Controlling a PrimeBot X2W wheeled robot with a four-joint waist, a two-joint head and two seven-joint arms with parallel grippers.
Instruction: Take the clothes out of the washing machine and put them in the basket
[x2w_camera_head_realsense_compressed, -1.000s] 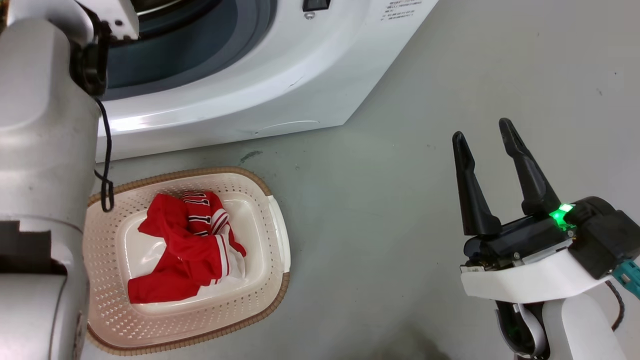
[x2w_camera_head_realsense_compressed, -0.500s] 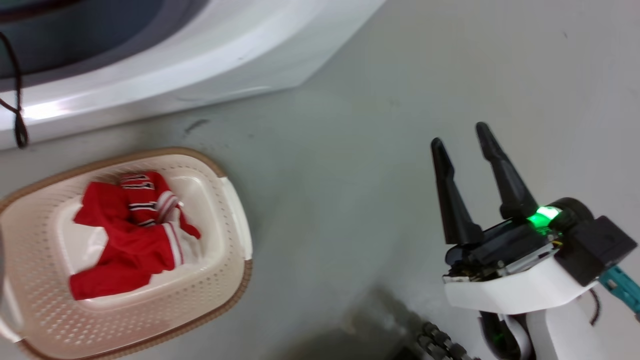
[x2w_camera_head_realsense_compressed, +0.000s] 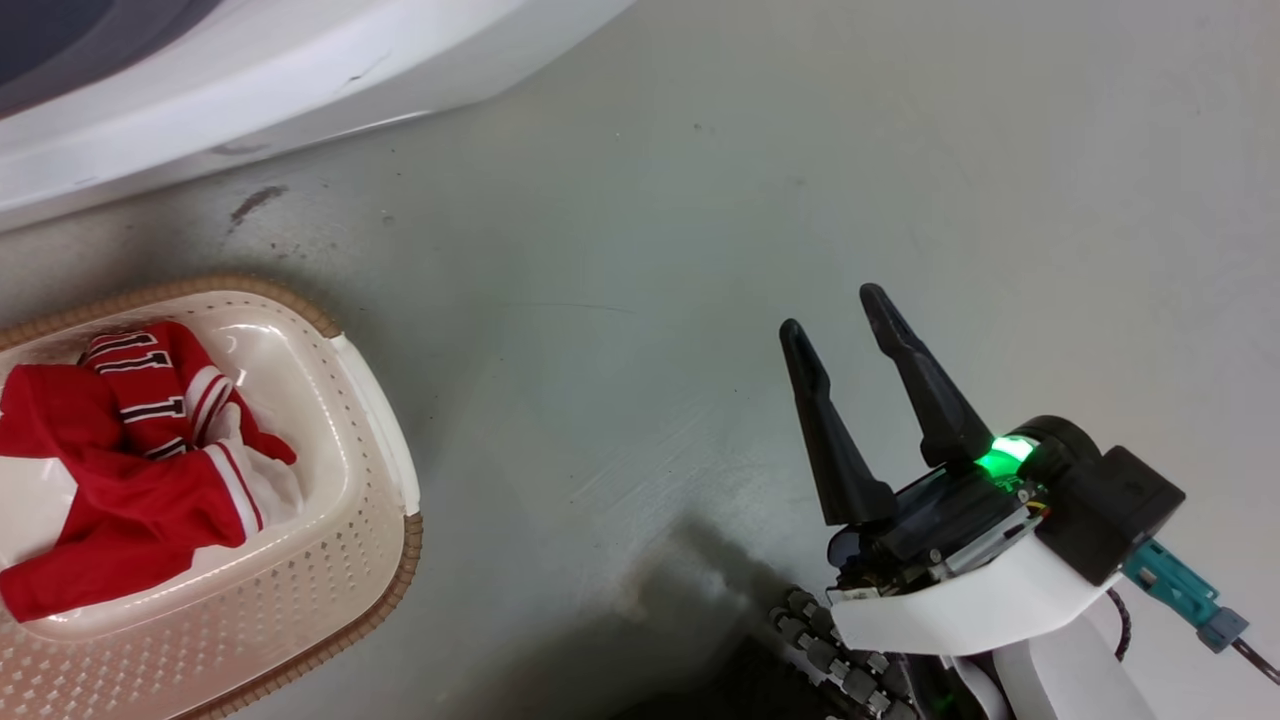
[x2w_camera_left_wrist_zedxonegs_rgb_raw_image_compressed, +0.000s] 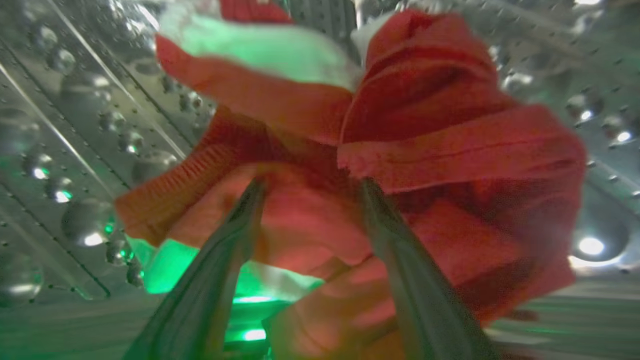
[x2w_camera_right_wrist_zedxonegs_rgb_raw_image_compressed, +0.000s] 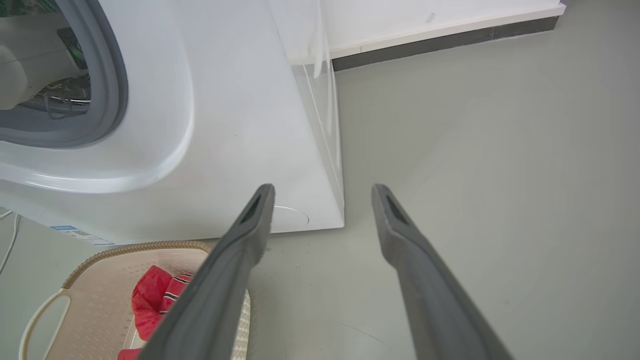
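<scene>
My head has turned: the basket (x2w_camera_head_realsense_compressed: 300, 610) with red clothes (x2w_camera_head_realsense_compressed: 120, 490) now sits at the view's left edge. Inside the drum (x2w_camera_left_wrist_zedxonegs_rgb_raw_image_compressed: 65, 115), my left end effector (x2w_camera_left_wrist_zedxonegs_rgb_raw_image_compressed: 312, 182) straddles another garment (x2w_camera_left_wrist_zedxonegs_rgb_raw_image_compressed: 450, 150), fingers apart, ready to close; my right end effector (x2w_camera_head_realsense_compressed: 830, 310) hangs open.

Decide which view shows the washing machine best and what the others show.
The right wrist view: the washing machine shows its white front, grey-rimmed porthole and one side. The head view catches a strip of its lower front. The left wrist view looks into its steel drum, with red clothes.
</scene>
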